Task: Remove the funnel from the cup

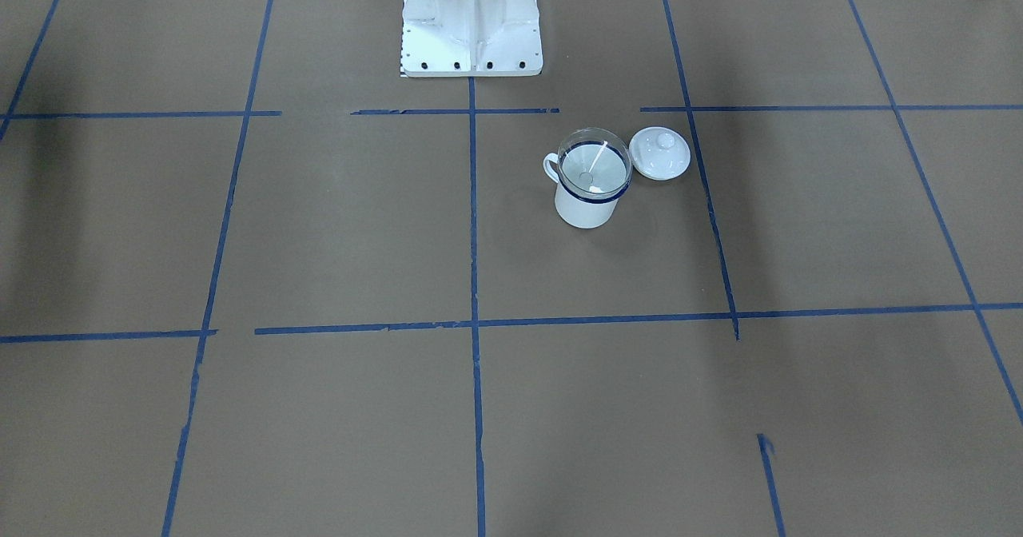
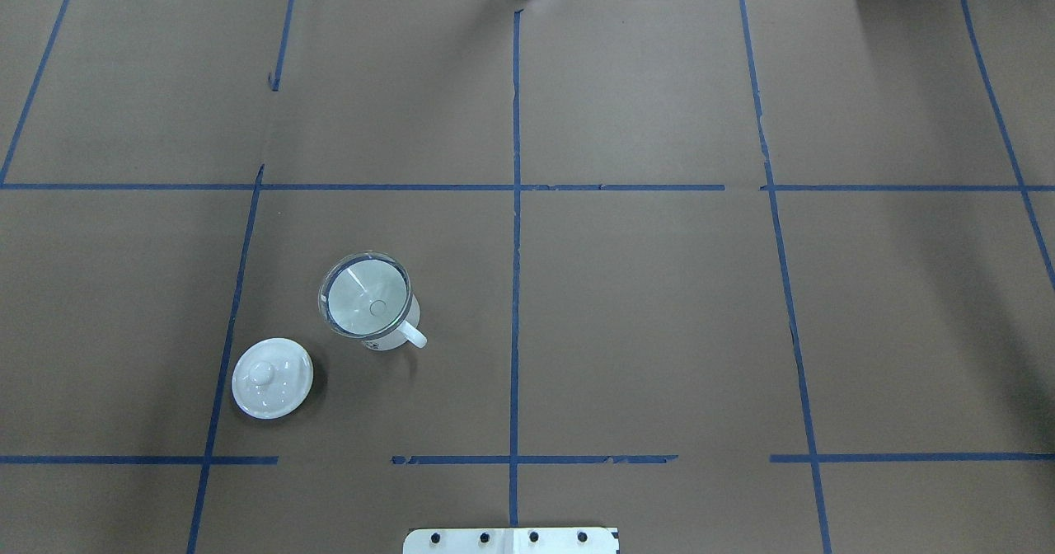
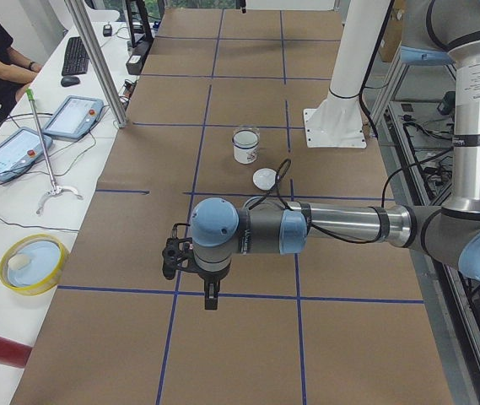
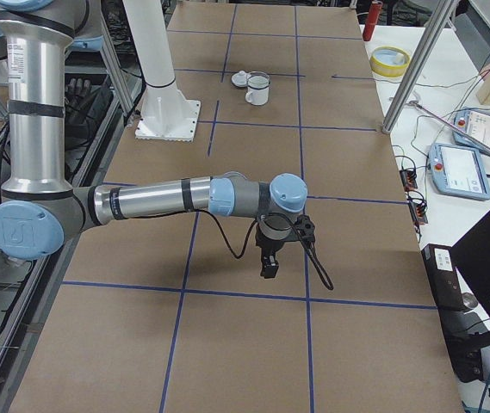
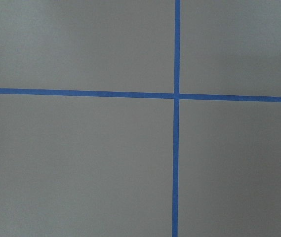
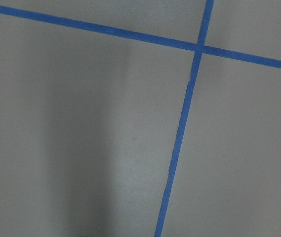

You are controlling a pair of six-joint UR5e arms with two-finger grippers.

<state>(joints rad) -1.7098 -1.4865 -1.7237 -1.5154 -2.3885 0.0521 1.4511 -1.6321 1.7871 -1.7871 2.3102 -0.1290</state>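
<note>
The clear funnel (image 1: 595, 163) sits upright in the white cup (image 1: 587, 209) with the dark blue rim, its spout down inside. The funnel (image 2: 365, 294) and cup (image 2: 389, 341) stand left of centre in the overhead view, the handle toward the robot. They also show far off in the side views, the cup (image 3: 246, 150) and the cup (image 4: 257, 91). My left gripper (image 3: 210, 299) hangs over bare table far from the cup, and I cannot tell whether it is open. My right gripper (image 4: 268, 269) hangs over the other end; I cannot tell its state either. Both wrist views show only table paper and blue tape.
A white domed lid (image 2: 272, 377) with a knob lies on the table beside the cup. A white stand stands at the table's edge. A yellow dish (image 3: 33, 263), tablets (image 3: 75, 116) and a metal post (image 3: 96, 59) stand along the operators' side.
</note>
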